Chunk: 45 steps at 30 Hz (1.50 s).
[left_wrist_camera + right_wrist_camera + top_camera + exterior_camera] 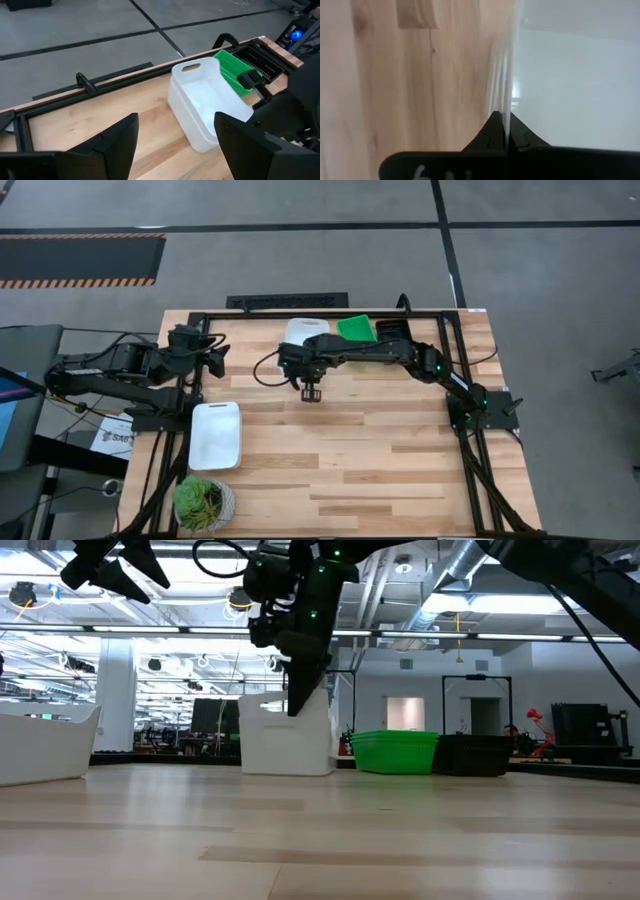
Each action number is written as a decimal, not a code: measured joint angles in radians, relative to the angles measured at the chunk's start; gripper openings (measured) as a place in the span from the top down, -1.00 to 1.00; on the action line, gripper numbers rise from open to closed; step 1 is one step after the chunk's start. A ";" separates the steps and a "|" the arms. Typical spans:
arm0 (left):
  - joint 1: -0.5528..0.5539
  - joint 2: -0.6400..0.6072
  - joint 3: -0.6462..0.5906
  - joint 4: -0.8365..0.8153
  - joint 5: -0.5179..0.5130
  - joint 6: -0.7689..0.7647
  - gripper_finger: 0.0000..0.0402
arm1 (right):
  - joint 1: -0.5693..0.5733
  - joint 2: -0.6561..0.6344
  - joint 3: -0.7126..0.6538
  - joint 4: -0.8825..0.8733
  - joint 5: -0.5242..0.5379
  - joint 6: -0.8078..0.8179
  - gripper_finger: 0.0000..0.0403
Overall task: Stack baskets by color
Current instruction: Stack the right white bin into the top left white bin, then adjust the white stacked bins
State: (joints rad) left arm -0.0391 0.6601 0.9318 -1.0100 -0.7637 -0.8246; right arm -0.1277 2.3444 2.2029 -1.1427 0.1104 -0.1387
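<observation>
A white basket (304,330) stands on its base at the table's far side, its long axis running far to near; my right arm hides its near half from above. My right gripper (312,393) is shut at that basket's near end (285,740). Just right of it on the table are a green basket (356,328) and a black basket (475,755). Another white basket (216,435) lies at the left. My left gripper (215,355) hangs open above the left side, raised and holding nothing. My right gripper pinches the rim of the white basket's near end wall (508,100) between its two fingers. One finger (490,134) is outside over the wood and the other is inside the basket. The fingers come steeply from above. The basket stands level on the table.
A round potted plant (203,502) sits at the near left corner. A black frame rail (95,87) runs along the table's far edge. Bare wood fills the middle and near right of the table (400,470).
</observation>
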 joint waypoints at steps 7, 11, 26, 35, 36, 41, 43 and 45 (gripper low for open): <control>0.000 0.000 0.000 -0.009 -0.008 0.000 -0.24 | -0.020 -0.020 -0.028 0.027 -0.090 -0.088 1.00; 0.000 0.000 0.000 -0.010 -0.008 -0.001 -0.24 | -0.034 -0.015 -0.038 0.079 -0.138 -0.096 1.00; 0.000 0.000 0.000 -0.009 -0.010 -0.002 -0.24 | -0.053 -0.026 -0.050 0.107 -0.144 -0.080 0.71; 0.000 0.000 0.000 -0.009 -0.010 -0.004 -0.24 | -0.052 -0.122 -0.052 0.099 -0.134 -0.063 0.43; 0.000 0.000 0.000 -0.009 -0.010 -0.005 -0.24 | -0.052 -0.137 -0.052 0.098 -0.134 -0.051 0.40; 0.000 0.000 0.000 -0.009 -0.010 -0.009 -0.24 | -0.006 -0.200 -0.048 0.102 -0.134 0.036 0.32; 0.000 0.000 0.000 -0.009 -0.010 -0.009 -0.24 | 0.032 -0.198 -0.048 0.114 -0.134 0.060 0.32; 0.000 0.000 0.000 -0.009 -0.010 -0.009 -0.24 | 0.072 -0.175 -0.061 0.152 -0.108 0.074 0.34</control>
State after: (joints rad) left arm -0.0391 0.6601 0.9318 -1.0195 -0.7738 -0.8333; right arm -0.0557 2.1699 2.1420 -0.9909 0.0026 -0.0643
